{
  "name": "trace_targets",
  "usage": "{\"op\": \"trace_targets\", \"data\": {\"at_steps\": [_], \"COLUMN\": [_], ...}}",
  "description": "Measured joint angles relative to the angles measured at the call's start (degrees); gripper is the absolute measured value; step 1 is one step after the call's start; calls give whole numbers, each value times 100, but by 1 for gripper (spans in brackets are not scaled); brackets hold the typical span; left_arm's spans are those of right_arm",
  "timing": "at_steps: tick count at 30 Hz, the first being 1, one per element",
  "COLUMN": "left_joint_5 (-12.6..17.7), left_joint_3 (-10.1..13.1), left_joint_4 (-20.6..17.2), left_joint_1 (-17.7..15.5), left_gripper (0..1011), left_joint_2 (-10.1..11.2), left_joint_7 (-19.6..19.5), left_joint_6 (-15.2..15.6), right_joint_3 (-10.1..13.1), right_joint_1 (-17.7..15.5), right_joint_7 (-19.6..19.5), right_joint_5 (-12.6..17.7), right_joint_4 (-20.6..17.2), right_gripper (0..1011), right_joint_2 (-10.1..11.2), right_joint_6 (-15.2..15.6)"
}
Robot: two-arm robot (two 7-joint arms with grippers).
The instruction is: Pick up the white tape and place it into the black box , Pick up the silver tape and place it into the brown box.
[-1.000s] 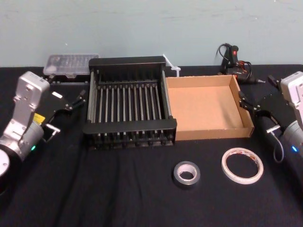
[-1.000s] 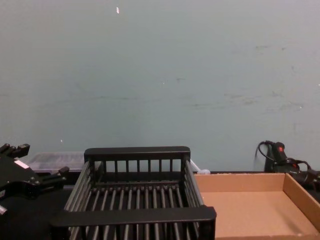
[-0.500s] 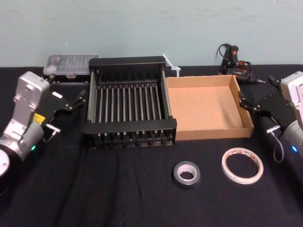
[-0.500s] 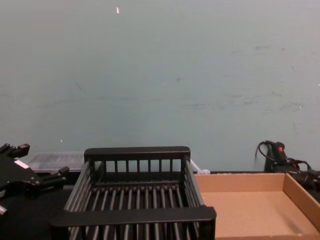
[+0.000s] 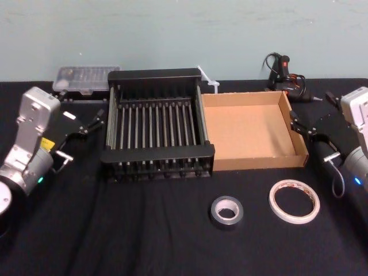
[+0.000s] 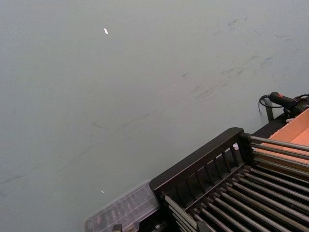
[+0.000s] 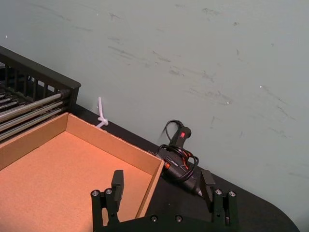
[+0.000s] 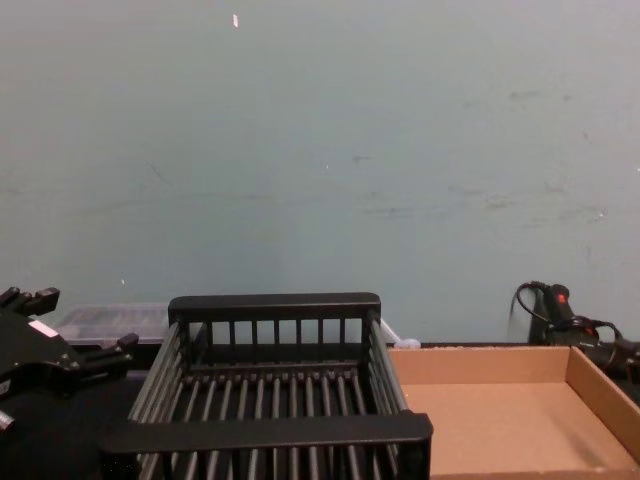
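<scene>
Both my hands are released and hold nothing. My left hand [image 5: 82, 112] hovers at the left edge of the head view, just beside the black box [image 5: 158, 155], fingers spread. My right hand [image 5: 312, 110] sits at the right edge, close to the right wall of the brown box [image 5: 251, 132], fingers wide apart. The white tape [image 5: 273, 202] lies flat on the worktop [image 5: 144, 230] at lower right, below the brown box. The silver tape [image 5: 215, 213] lies near it, to its left, not touching. The two boxes stand side by side in the middle.
</scene>
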Motion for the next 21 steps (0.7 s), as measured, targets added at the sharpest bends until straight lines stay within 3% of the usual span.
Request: {"op": "trace_targets", "data": {"at_steps": [10,21], "left_joint_5": [0,0], "left_joint_3": [0,0], "left_joint_4": [0,0], "left_joint_1": [0,0], "left_gripper": [1001,1001], "left_joint_2": [0,0], "left_joint_7": [0,0], "left_joint_6": [0,0], "right_joint_3": [29,338], "right_joint_1": [-3,-224], "right_joint_7": [58,454], "right_joint_5": [14,311], "right_joint_4": [-7,-387], "right_gripper": [1002,1002], "right_joint_2": [-9,84], "right_joint_6": [25,329]}}
